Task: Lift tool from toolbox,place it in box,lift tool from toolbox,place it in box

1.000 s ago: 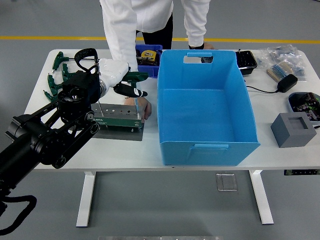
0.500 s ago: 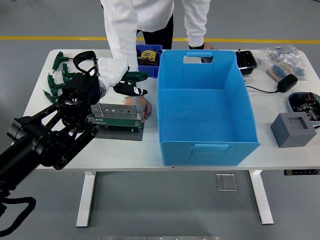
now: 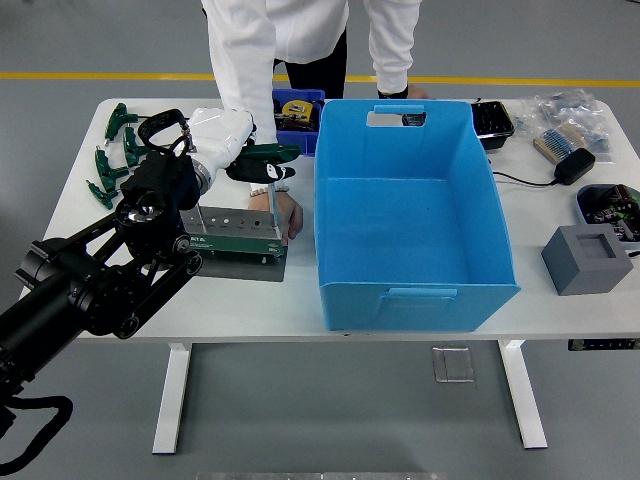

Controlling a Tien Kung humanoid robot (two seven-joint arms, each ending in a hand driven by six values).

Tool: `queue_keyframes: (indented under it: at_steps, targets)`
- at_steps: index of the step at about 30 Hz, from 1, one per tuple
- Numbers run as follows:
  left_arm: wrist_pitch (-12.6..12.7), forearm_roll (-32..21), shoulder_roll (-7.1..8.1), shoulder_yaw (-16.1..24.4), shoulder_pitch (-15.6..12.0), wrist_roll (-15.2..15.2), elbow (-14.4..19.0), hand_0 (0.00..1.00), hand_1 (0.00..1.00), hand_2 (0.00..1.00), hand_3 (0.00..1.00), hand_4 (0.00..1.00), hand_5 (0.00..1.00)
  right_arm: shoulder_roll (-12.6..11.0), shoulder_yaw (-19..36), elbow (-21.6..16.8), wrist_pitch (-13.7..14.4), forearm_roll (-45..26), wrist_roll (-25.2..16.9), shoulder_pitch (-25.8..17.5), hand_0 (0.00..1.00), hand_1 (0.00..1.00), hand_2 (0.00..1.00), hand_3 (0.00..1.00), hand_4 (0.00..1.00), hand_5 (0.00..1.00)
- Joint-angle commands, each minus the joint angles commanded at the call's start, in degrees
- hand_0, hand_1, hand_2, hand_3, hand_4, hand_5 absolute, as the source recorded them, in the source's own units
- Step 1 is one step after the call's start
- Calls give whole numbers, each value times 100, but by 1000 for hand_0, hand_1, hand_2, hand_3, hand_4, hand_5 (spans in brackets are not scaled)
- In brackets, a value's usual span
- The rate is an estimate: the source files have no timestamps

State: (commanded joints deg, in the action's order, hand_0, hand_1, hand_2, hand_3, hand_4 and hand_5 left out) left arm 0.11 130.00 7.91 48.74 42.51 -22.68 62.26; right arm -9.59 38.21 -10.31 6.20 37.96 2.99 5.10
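Left hand (image 3: 240,150) pinching tool (image 3: 270,180), shaft vertical, tip down over toolbox (image 3: 232,236).

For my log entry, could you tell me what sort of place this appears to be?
Probably a robotics lab or workshop: grey floor with a yellow line, a white table holding a green tool holder and blue bin, and a white-coated person.

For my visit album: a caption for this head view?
Robot's left hand lifts a green-handled tool from the toolbox beside an empty blue box.
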Motion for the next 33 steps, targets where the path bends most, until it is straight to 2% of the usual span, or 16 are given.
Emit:
queue_keyframes:
  at_steps: [5, 8, 9, 14, 15, 20, 21, 26, 27, 32, 33]
  targets:
    - [-87, 0, -2, -58, -15, 28, -66, 55, 2, 25, 125, 998, 767, 2, 14, 0, -2, 4, -1, 2, 642, 622, 728, 740, 914, 994]
    - [-35, 0, -3, -99, -30, 37, -88, 55, 2, 25, 125, 998, 767, 3, 29, 0, -3, 9, -2, 0, 642, 622, 728, 740, 914, 994]
    - [-18, 0, -3, -109, -31, 41, -88, 47, 2, 19, 77, 998, 662, 4, 35, 0, -3, 12, -2, -1, 642, 622, 726, 738, 914, 991]
    - [43, 0, -4, -135, -7, 93, -58, 47, 2, 19, 77, 998, 662, 6, 57, 0, -7, 37, 4, -7, 642, 622, 726, 738, 914, 991]
    - [49, 0, -3, -135, 3, 123, -52, 42, 2, 13, 61, 939, 640, 5, 58, 0, -9, 41, 4, -7, 642, 621, 727, 738, 913, 990]
    - [126, 0, 3, -141, 15, 251, -52, 42, 2, 13, 61, 939, 640, 9, 90, 0, -11, 69, 9, -11, 642, 621, 727, 738, 913, 990]
    - [151, 0, 1, -141, 15, 286, -57, 40, 2, 10, 79, 902, 627, 9, 90, 0, -11, 69, 9, -11, 642, 621, 726, 737, 913, 990]
    - [284, 0, 1, -157, 3, 427, -73, 40, 2, 10, 79, 902, 627, 10, 148, 0, -1, 122, 17, -15, 642, 621, 726, 737, 913, 990]
    - [298, 0, 3, -159, 2, 452, -77, 36, 2, 11, 105, 868, 611, 9, 158, 0, 1, 132, 17, -16, 642, 620, 720, 734, 912, 988]
    - [238, 0, 28, -147, 10, 500, -91, 36, 2, 11, 105, 868, 611, 10, 200, 0, 8, 163, 19, -23, 642, 620, 720, 734, 912, 988]
    - [236, 0, 33, -141, 12, 506, -92, 41, 2, 8, 108, 853, 586, 10, 205, 0, 9, 164, 19, -24, 642, 619, 718, 734, 912, 988]
